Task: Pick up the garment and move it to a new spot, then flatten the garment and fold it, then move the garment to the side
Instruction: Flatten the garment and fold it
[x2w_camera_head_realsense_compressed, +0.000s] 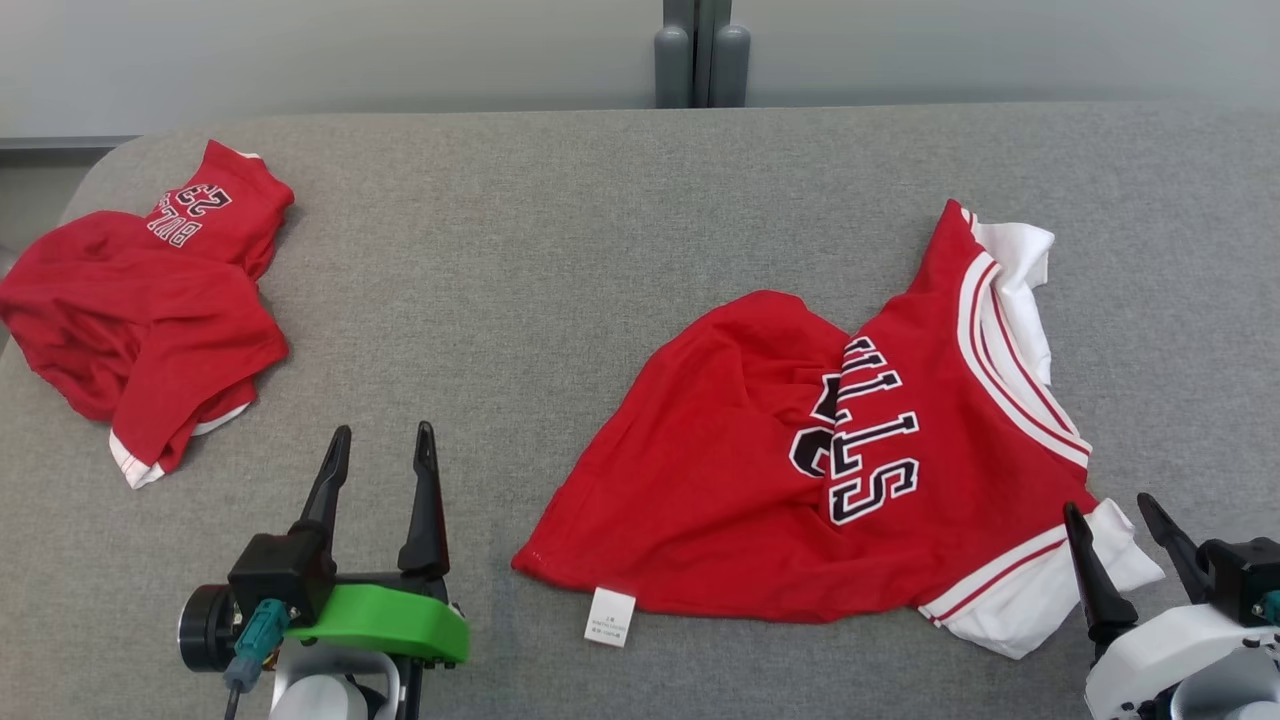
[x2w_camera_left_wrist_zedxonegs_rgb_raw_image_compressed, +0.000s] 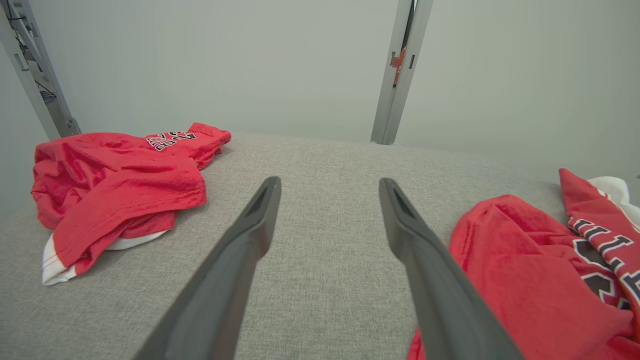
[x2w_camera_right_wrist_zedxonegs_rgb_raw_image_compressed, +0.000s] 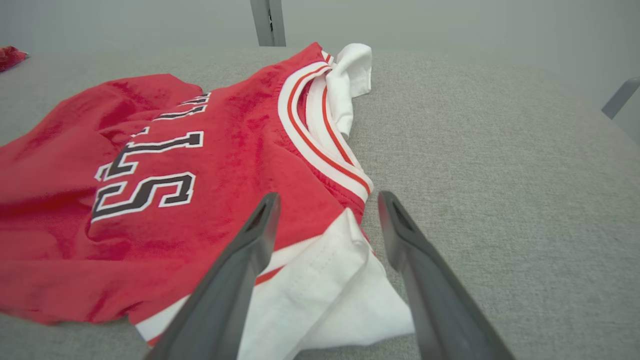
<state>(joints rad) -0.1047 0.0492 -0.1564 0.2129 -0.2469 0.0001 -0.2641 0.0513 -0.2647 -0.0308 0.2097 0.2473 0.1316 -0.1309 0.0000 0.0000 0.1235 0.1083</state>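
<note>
On our left tool (x2w_camera_head_realsense_compressed: 383, 430) we see two long, dark grey fingers (x2w_camera_head_realsense_compressed: 425, 500) tapering to points, set in a black block (x2w_camera_head_realsense_compressed: 280, 570). Beside it sit a bright green curved cover (x2w_camera_head_realsense_compressed: 385, 618), a black round drum (x2w_camera_head_realsense_compressed: 200, 628) and a teal plug (x2w_camera_head_realsense_compressed: 258, 628) with a grey cable. Our right tool (x2w_camera_head_realsense_compressed: 1108, 505) has the same dark pointed fingers (x2w_camera_head_realsense_compressed: 1090, 572), a black housing (x2w_camera_head_realsense_compressed: 1240, 575) and a smooth white rounded shell (x2w_camera_head_realsense_compressed: 1150, 655).
</note>
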